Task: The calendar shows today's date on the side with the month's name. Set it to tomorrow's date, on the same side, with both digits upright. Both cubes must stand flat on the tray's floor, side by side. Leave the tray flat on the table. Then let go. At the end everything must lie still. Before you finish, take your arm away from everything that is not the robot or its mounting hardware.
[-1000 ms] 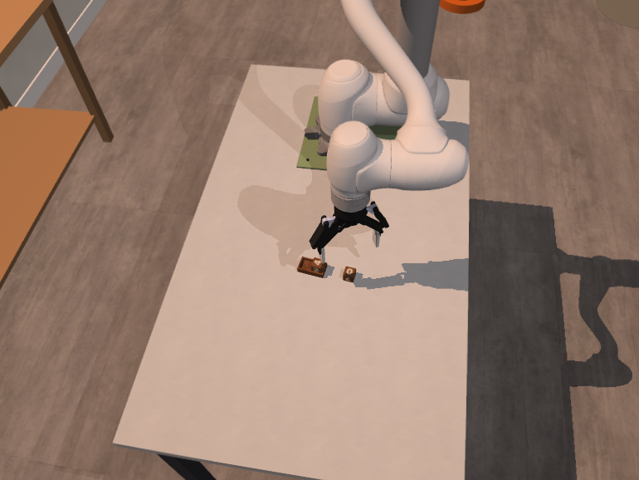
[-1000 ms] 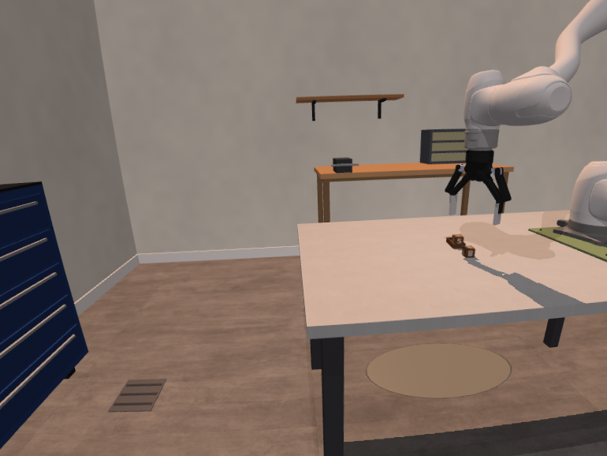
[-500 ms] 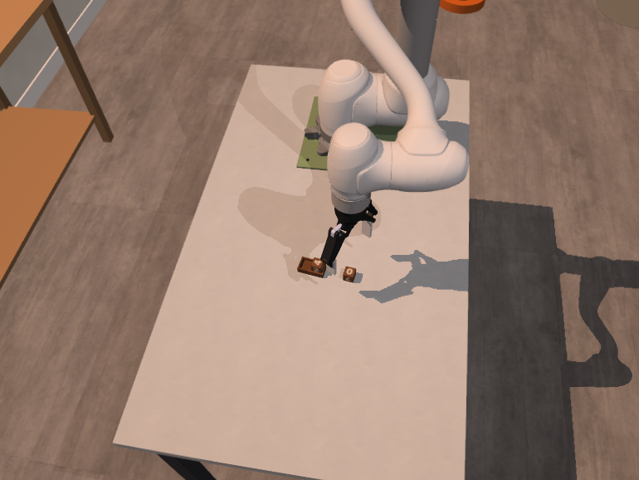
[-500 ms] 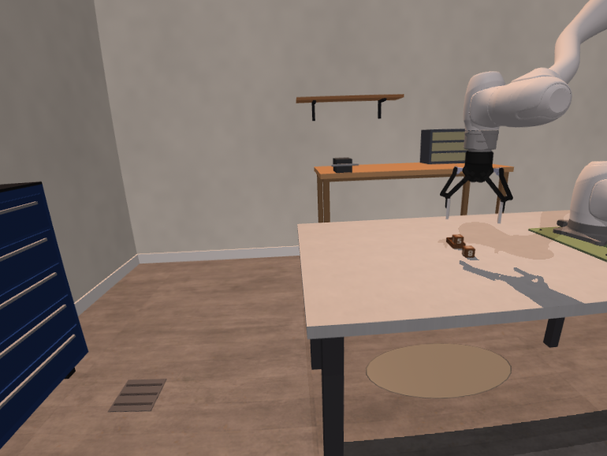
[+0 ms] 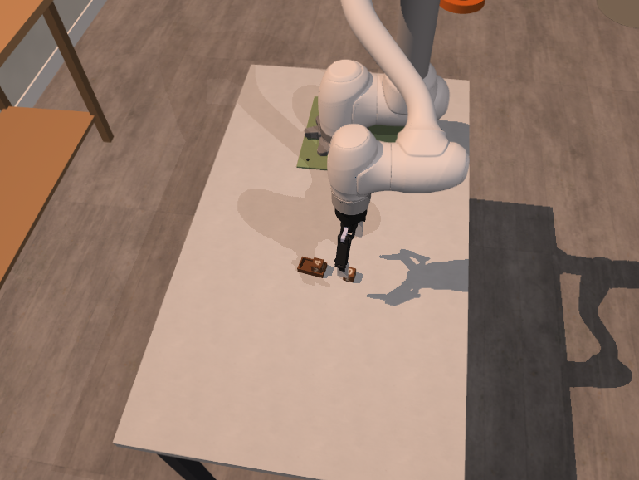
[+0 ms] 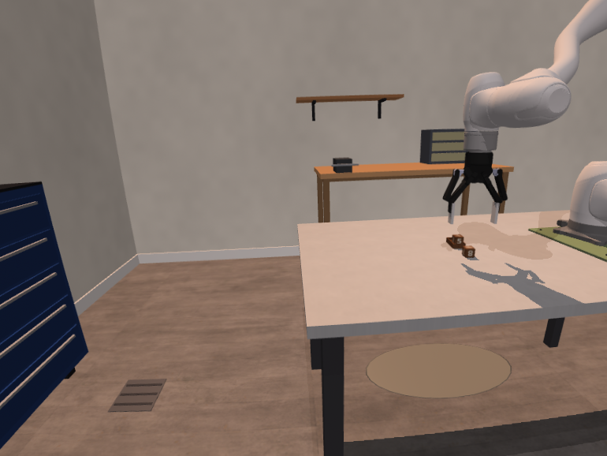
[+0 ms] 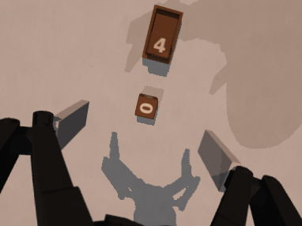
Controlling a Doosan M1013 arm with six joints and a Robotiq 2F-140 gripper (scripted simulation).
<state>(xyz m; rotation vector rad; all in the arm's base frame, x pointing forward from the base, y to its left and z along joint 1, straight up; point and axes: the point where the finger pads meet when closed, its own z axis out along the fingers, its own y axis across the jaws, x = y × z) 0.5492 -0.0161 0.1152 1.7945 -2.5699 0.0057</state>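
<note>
A small brown tray [image 5: 309, 266] lies flat on the table and holds one cube at one end; the tray's other half is bare. That cube [image 7: 160, 45] shows a 4 on top in the wrist view and a 5 on its side in the exterior view [image 6: 457, 241]. The second cube [image 7: 145, 107] [image 6: 469, 252] stands alone on the table beside the tray, with 0 on top and 8 on its side. It also shows in the top view [image 5: 350, 272]. My gripper [image 7: 145, 127] [image 6: 471, 218] hangs above the loose cube, clear of it, fingers wide apart and empty.
The arm's green base plate [image 5: 314, 139] lies at the far end of the table. An orange side table [image 6: 411, 170] with a drawer box stands behind the table. A blue drawer cabinet [image 6: 29, 304] stands far left.
</note>
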